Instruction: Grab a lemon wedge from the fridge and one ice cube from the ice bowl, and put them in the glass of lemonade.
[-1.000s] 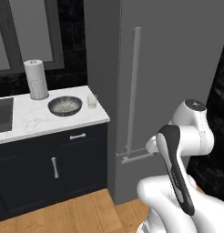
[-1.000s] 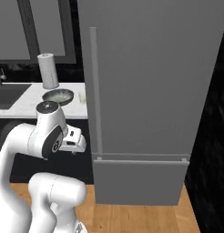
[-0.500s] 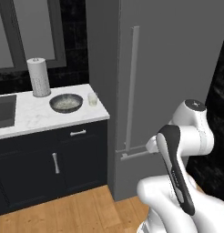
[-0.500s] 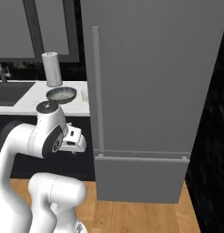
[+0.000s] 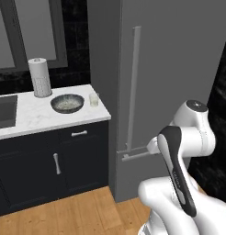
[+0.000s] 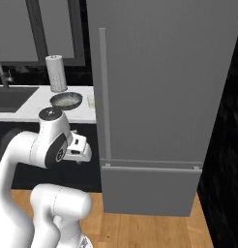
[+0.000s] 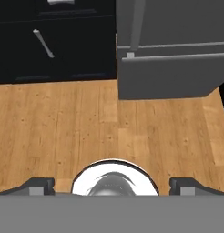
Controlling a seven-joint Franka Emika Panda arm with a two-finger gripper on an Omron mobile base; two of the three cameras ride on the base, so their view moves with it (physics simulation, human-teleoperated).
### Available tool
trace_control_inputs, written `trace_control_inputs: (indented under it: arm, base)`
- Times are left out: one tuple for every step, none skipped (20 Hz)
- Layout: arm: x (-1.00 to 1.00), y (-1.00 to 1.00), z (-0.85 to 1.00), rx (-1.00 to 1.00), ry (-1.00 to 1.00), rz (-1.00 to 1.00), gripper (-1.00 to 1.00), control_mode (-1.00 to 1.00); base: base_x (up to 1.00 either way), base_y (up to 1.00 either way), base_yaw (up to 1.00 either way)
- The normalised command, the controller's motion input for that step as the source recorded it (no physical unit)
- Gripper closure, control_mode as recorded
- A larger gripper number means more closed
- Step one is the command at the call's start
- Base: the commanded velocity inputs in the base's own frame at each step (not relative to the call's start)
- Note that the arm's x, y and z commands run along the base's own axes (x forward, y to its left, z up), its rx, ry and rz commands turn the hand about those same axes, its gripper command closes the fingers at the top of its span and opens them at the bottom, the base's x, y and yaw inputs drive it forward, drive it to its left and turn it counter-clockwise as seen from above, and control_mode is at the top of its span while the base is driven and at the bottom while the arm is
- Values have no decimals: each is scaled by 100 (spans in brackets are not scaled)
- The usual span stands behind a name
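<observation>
The fridge (image 5: 179, 69) (image 6: 164, 72) stands shut, its long vertical bar handle (image 5: 133, 87) (image 6: 104, 92) near its left edge, so the lemon wedge is hidden. On the white marble counter (image 5: 36, 117) left of it sits the ice bowl (image 5: 67, 103) (image 6: 66, 100), with the glass of lemonade (image 5: 93, 99) (image 6: 91, 100) just to its right. My gripper (image 7: 112, 184) hangs open and empty, pointing down at the wooden floor in front of the fridge's lower drawer (image 7: 168, 77). The arm is folded close to the base.
A white paper-towel roll (image 5: 40, 77) (image 6: 55, 72) stands behind the bowl. A dark sink (image 5: 4, 110) (image 6: 12, 97) lies further left, with a faucet (image 6: 0, 68). Dark drawer cabinets (image 5: 55, 160) (image 7: 54, 41) sit under the counter. A black wall (image 6: 227, 145) flanks the fridge's right side.
The whole scene has slid slightly to the right in both base views, so the camera moved with the base. The arm keeps its folded pose and the gripper stays open.
</observation>
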Motion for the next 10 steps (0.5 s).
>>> trace_control_inputs:
  arm:
    - [11, 0, -2, 0, 0, 0, -100, -100]
    - [59, 0, 0, 0, 0, 0, -100, -100]
    - [74, 0, 0, 3, -4, 0, -100, -100]
    - [82, 0, 0, 3, -10, 0, -100, -100]
    - [84, 0, 0, 1, -17, 0, -100, -100]
    - [83, 0, 5, 0, -23, 0, -100, -100]
    - [77, -5, 12, 0, -30, 0, -100, -100]
    - [88, -7, 16, 0, -28, 0, -100, -100]
    - [91, -11, 21, 0, -29, 0, -100, -100]
    - [88, -14, 23, 0, -30, 0, -100, -100]
  base:
    - [0, 0, 0]
    - [0, 0, 0]
    - [0, 0, 0]
    - [0, 0, 0]
    - [0, 0, 0]
    - [0, 0, 0]
    - [0, 0, 0]
    - [0, 0, 0]
    - [0, 0, 0]
    - [0, 0, 0]
